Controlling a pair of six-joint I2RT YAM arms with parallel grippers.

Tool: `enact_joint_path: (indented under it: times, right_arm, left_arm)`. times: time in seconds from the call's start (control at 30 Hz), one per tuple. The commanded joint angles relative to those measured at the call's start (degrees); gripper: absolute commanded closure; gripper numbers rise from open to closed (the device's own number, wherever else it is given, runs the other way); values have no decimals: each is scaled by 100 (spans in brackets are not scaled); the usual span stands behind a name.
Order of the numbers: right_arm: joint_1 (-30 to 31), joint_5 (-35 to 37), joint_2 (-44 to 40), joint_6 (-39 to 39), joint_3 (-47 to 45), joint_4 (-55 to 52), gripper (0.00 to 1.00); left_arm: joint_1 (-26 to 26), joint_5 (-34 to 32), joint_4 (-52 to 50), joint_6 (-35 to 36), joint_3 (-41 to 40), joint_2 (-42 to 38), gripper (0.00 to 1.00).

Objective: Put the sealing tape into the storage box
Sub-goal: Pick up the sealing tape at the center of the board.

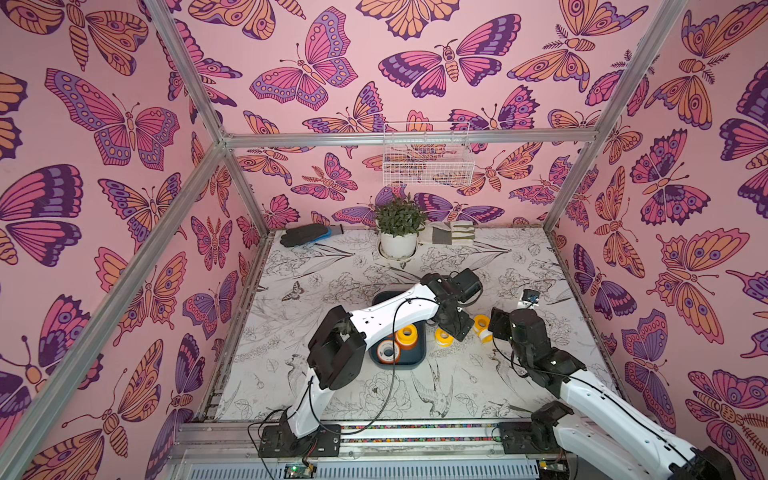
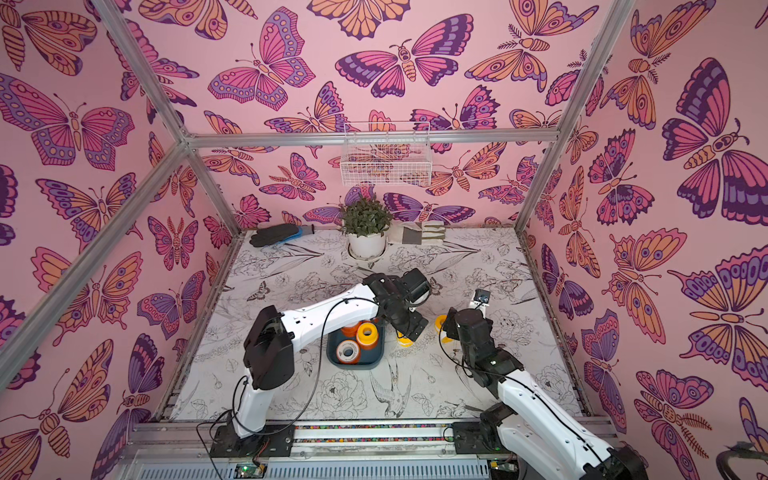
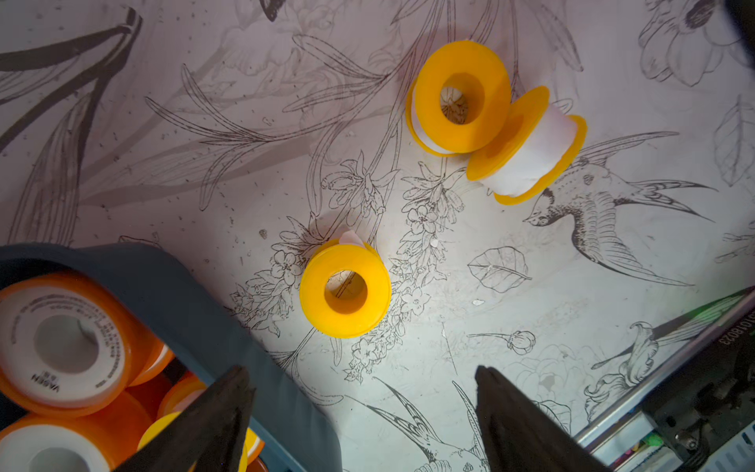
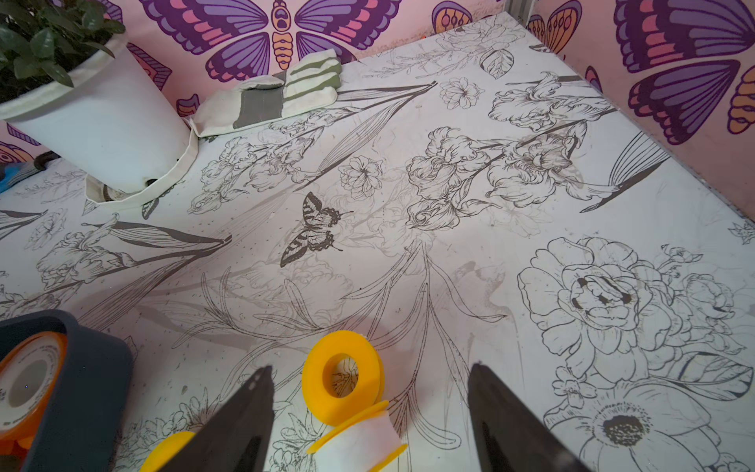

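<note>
You have several spools of sealing tape already in the storage box; three yellow spools remain on the bench at its 3 o'clock. The left end effector and the right end effector are both open and empty

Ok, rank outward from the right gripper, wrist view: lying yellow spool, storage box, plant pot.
1. Lying yellow spool, between the open jaws of the right gripper.
2. Storage box, off to the robot's left.
3. Plant pot, far back.
</note>
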Motion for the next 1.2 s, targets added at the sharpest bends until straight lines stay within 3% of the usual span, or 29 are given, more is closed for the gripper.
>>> enact_joint_path:
  times: [0.0, 0.5, 1.17]
  right_arm:
    - [-21, 65, 46, 38, 62, 40, 21]
    - [-21, 39, 145, 36, 103, 47, 20]
    - [-23, 19, 200, 31, 145, 29, 20]
  left_arm:
    - [78, 57, -372, 92, 320, 342, 9]
    - [141, -26, -567, 78, 864, 1251, 10]
    - [141, -109, -595, -89, 808, 1505, 28]
